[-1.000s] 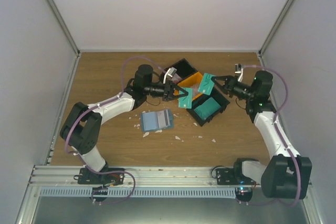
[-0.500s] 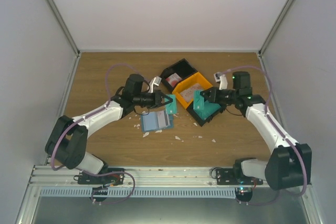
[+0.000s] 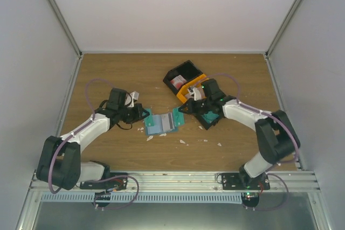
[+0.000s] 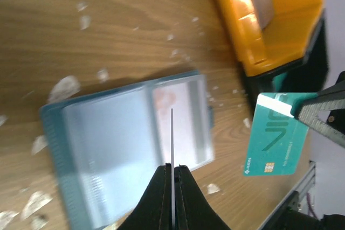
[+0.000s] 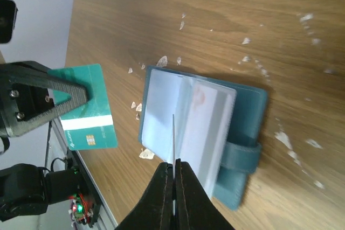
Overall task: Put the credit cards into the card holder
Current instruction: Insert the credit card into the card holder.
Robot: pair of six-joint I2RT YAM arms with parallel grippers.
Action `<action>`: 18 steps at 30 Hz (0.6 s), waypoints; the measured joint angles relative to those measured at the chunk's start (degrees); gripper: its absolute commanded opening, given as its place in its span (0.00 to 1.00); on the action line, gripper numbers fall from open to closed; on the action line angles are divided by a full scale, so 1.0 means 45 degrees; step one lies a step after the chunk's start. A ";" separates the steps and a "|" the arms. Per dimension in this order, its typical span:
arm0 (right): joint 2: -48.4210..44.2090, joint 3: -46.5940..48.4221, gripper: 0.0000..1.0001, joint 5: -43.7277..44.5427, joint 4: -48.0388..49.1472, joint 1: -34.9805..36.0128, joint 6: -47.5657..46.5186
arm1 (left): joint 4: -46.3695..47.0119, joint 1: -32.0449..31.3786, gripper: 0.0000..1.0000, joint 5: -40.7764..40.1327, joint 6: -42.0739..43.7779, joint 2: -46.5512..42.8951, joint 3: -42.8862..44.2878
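The open holder (image 3: 161, 124) lies flat near the middle of the worktop (image 3: 108, 74), a little toward its near edge. Its long axis runs left to right and its pockets face up. It sits between the two grippers.

The left gripper (image 4: 171, 169) is pinched tight on one end of a teal card (image 5: 97, 130), just off the holder's left end. The right gripper (image 5: 173, 164) is clamped the same way on a second teal card (image 4: 272, 144) at the holder's right end, in front of the orange bin (image 3: 190, 86).

In each wrist view the arm's own card shows edge-on, a thin line reaching out over the pockets. The holder therefore lies straight ahead of both sets of fingers, and neither arm is clearly nearer.

The coming move probably turns on lining one card's edge up with a slot mouth. Which way the slots open cannot be told.
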 measured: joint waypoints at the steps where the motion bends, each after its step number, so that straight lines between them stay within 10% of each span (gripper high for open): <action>1: 0.0408 0.0141 0.01 -0.0029 0.0233 0.0214 0.0189 | -0.0160 0.0160 0.00 0.0019 0.0097 0.0000 -0.0141; 18: 0.4726 0.2628 0.00 -0.0597 0.1870 0.1209 0.1792 | -0.1112 0.1549 0.00 0.0151 0.1389 0.1205 -0.0539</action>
